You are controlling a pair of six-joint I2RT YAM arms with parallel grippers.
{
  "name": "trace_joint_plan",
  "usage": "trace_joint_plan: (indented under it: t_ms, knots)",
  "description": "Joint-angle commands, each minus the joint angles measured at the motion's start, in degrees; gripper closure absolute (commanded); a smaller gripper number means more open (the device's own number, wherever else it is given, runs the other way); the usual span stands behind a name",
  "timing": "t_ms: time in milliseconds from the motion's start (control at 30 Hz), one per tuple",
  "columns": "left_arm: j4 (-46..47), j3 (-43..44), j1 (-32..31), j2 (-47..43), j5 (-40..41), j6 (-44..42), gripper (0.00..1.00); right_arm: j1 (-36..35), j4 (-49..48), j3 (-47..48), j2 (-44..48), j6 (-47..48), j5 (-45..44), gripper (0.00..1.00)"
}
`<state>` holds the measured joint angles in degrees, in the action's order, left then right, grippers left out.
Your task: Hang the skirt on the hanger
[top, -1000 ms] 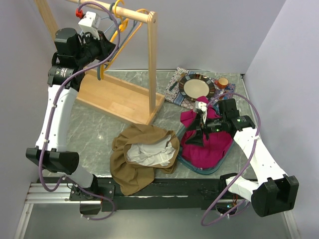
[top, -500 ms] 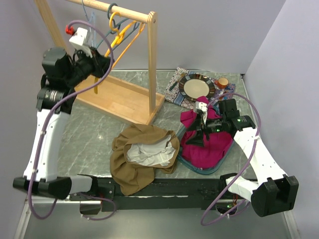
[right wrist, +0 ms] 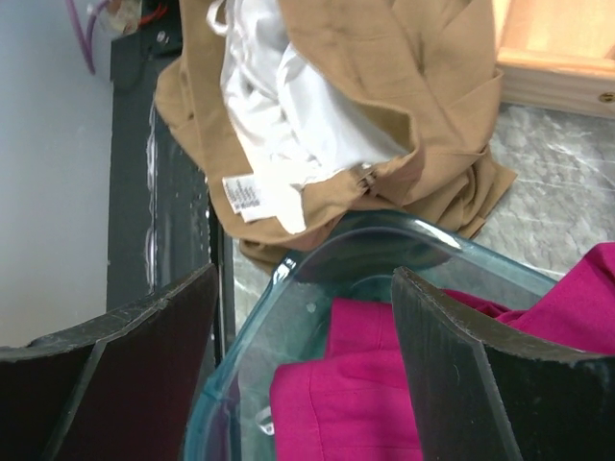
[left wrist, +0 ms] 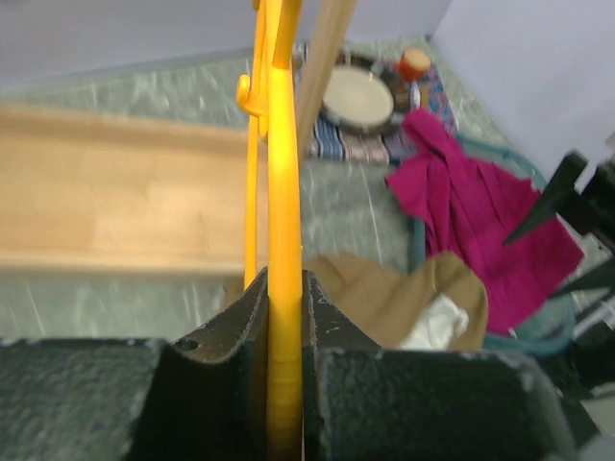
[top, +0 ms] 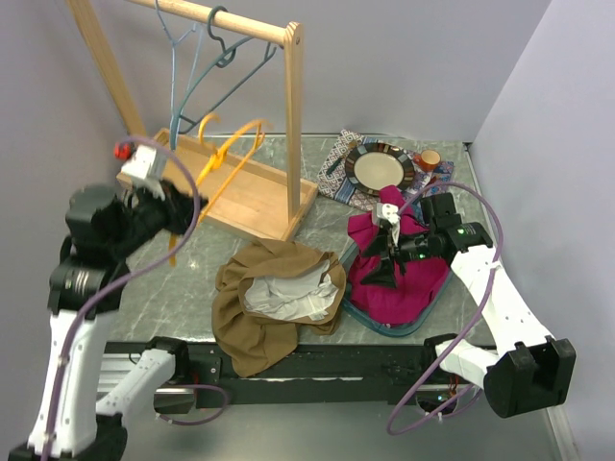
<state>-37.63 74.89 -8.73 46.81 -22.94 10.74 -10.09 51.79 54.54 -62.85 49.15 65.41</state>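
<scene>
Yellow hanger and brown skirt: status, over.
Left gripper jaws shut on yellow plastic hanger, off the wooden rack. Right gripper open above magenta cloth in teal tub. Brown skirt crumpled on table, untouched. Nothing on top of it.

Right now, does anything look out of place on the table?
Yes: the tan skirt lies crumpled, white lining showing, overhanging the table's near edge. The yellow hanger is off the rack, clamped in the left gripper.

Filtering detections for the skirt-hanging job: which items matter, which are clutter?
Job: yellow hanger, clamped in left gripper; tan skirt; right gripper, open.

Clutter: magenta garment, teal tub, plate, patterned cloth, orange cup, blue hangers on wooden rack.
</scene>
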Motion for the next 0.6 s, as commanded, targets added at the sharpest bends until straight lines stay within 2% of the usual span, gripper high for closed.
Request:
trace_joint_plan:
  t_ms: [0,167,267,400,433,467,567]
  knots:
    - [-7.1,-3.5,-0.8,-10.5,3.1,4.2,0.99,0.2,8.7,4.2,-1.0,10.9,1.0,0.2]
    - [-9.9,-4.6,-1.8,-17.4,1.2,7.4,0.99,-1.0,19.3,10.3,-3.6,17.1,-0.6,0.2]
    - [-12.5,-2.6,-3.1,-17.9,-1.6,7.3,0.99,-6.0,21.9,12.9,-3.9,16.2,-4.4,0.18]
    - [-11.8,-3.4,-4.9,-19.8,-7.4,8.1,0.99,-19.4,14.3,11.2,-0.4,7.2,-13.4,0.18]
    - [-11.0,-4.5,-5.1,-20.2,-10.0,8.2,0.99,-24.8,12.2,10.5,1.4,6.1,-16.9,0.16]
    - [-10.4,-5.0,-5.2,-20.4,-11.3,8.6,0.99,-26.9,8.8,9.4,2.1,5.2,-18.3,0.12]
    - [-8.4,-7.3,-5.2,-20.2,-14.8,10.3,0.99,-33.5,6.6,10.3,1.3,5.9,-23.1,0.12]
